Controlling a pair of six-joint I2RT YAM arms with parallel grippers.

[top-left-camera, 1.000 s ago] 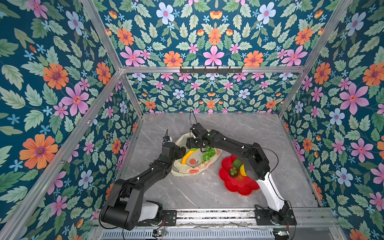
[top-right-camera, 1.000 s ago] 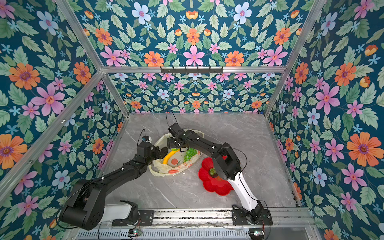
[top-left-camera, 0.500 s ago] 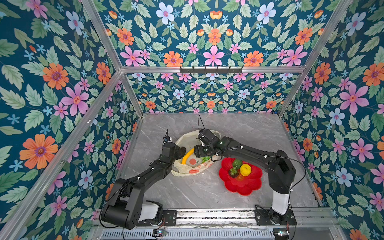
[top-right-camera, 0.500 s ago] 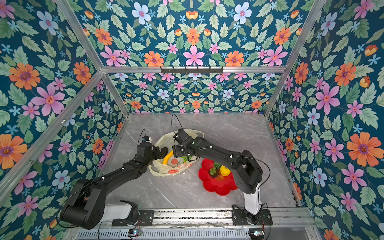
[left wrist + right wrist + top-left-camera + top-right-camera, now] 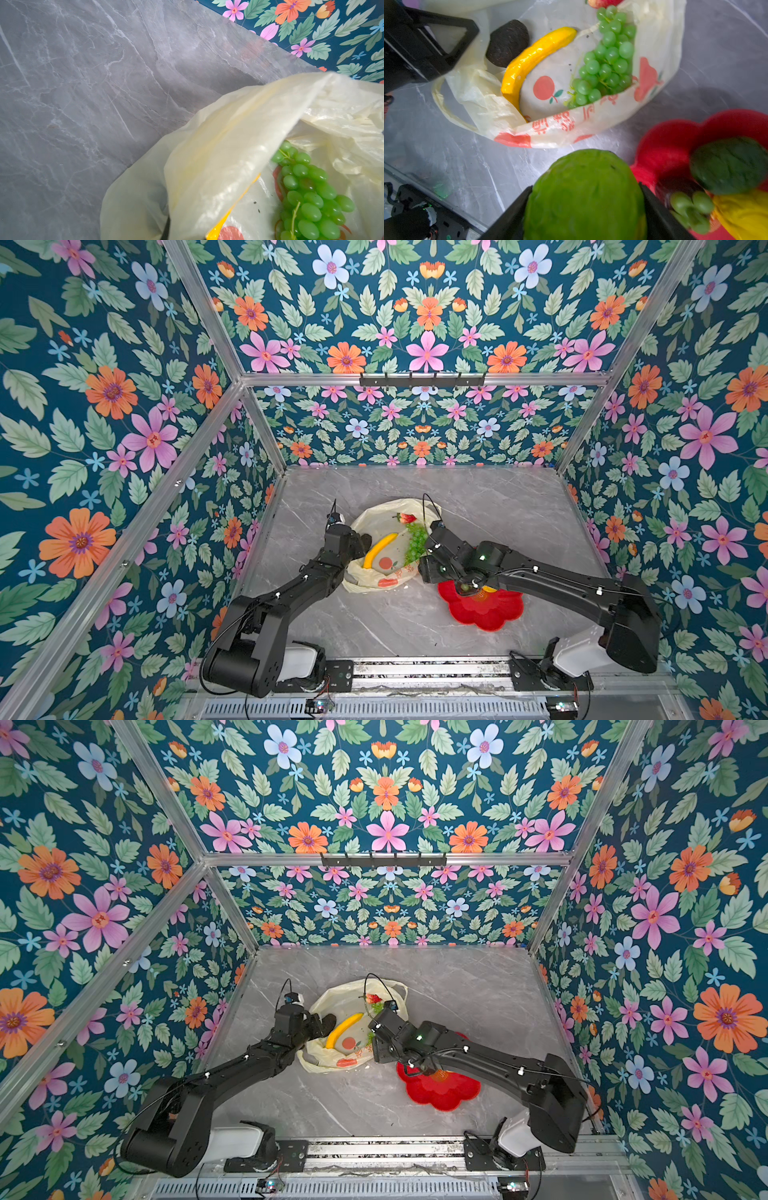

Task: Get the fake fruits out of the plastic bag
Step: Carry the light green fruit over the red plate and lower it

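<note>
Lime-green and bumpy, the fruit (image 5: 585, 195) fills the bottom middle of my right wrist view. The right fingers (image 5: 656, 212) grip it, spread wide with one black pad against each flank. It hangs above the grey marble surface (image 5: 498, 510), just beside the lobed rim of the red flower-shaped plate (image 5: 675, 145) and outside the bag. On that plate, packed close together, I see a dark green avocado (image 5: 729, 164), a small cluster of green grapes (image 5: 691, 205) and a yellow citrus (image 5: 741, 218).

The left fingers (image 5: 442, 19) are closed tight on the rim of the plastic bag (image 5: 591, 122) and hold a flap of its thin film raised. In my left wrist view that flap covers much of what lies inside.

The bag is cream-yellow, translucent and crinkled, with orange fruit prints and red lettering. In both top views it lies on the surface to the left of the plate, its mouth gaping. Inside it a yellow banana (image 5: 533, 60) curves beside a large green grape bunch (image 5: 608, 60). A dark rough-skinned fruit (image 5: 507, 42) touches the banana on the side of the left fingers. A red strawberry (image 5: 407, 517) sits at the far end of the grape bunch.
</note>
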